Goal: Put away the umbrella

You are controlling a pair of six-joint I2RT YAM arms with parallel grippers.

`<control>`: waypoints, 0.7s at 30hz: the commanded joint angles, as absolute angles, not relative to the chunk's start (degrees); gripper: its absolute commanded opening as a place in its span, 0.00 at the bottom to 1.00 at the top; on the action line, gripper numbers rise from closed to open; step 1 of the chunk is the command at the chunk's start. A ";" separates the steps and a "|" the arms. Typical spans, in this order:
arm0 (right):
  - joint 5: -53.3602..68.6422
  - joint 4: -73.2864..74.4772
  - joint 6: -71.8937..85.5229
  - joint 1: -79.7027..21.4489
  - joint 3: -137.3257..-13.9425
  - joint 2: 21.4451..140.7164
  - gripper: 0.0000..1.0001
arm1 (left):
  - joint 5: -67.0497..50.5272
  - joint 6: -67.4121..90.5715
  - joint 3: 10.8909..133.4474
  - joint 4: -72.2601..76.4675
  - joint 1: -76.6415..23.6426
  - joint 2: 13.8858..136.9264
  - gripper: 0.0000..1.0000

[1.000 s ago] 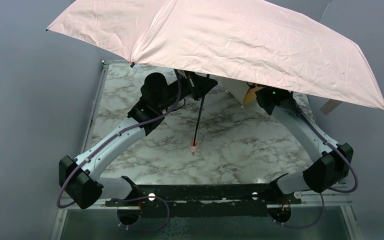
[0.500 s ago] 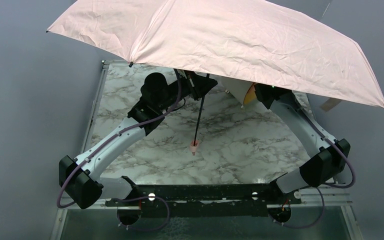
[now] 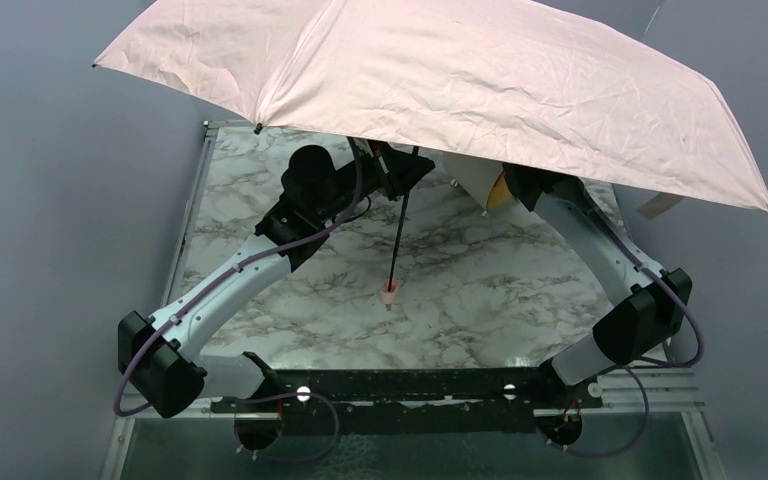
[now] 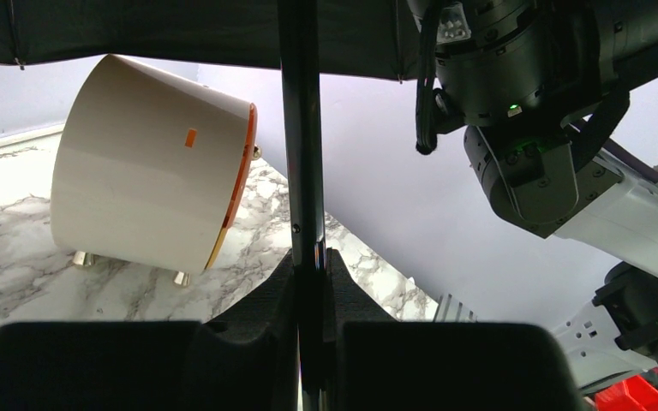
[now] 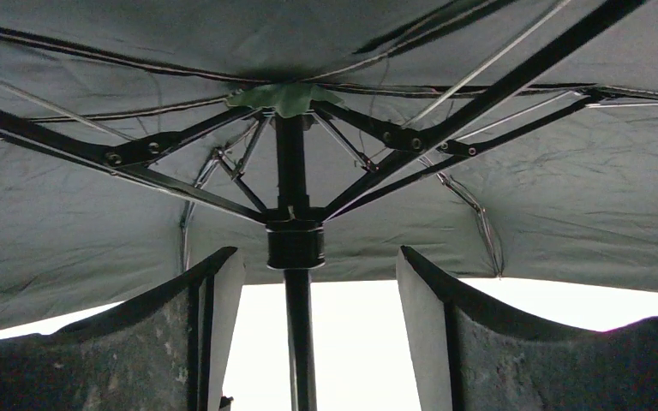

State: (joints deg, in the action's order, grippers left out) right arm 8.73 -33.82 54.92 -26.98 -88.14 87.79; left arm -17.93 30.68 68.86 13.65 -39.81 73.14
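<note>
Marble table point(image 3: 480, 290), grey walls point(image 3: 50, 220); left fingers point(image 4: 261, 315) clamp the umbrella shaft point(image 4: 302, 128), right fingers point(image 5: 216, 318) straddle it, open.

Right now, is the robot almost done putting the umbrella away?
No, barely started. Done: nothing, the umbrella is wide open. In hand: the left gripper is shut on the shaft, and the right gripper, open, straddles the runner. Left: collapsing it, folding and stowing.

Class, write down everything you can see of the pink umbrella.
The umbrella is fully open, its pale pink, creased fabric tilted above the table, dark underneath with black ribs. Its thin black shaft slopes down to a small pink handle. The left gripper is shut on the shaft; the right gripper, open, flanks the runner.
</note>
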 commanded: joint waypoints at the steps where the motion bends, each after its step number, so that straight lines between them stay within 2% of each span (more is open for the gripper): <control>1: 9.52 -35.73 56.10 -26.65 -91.04 88.95 0.69 | -18.62 30.32 69.08 17.60 -39.73 71.52 0.00; 13: 8.58 -37.35 56.87 -26.65 -91.89 89.89 0.67 | -19.03 30.41 69.43 17.49 -39.67 71.87 0.00; 21: 8.48 -37.56 57.30 -26.61 -93.15 91.01 0.62 | -19.50 30.48 69.35 17.55 -39.68 72.02 0.00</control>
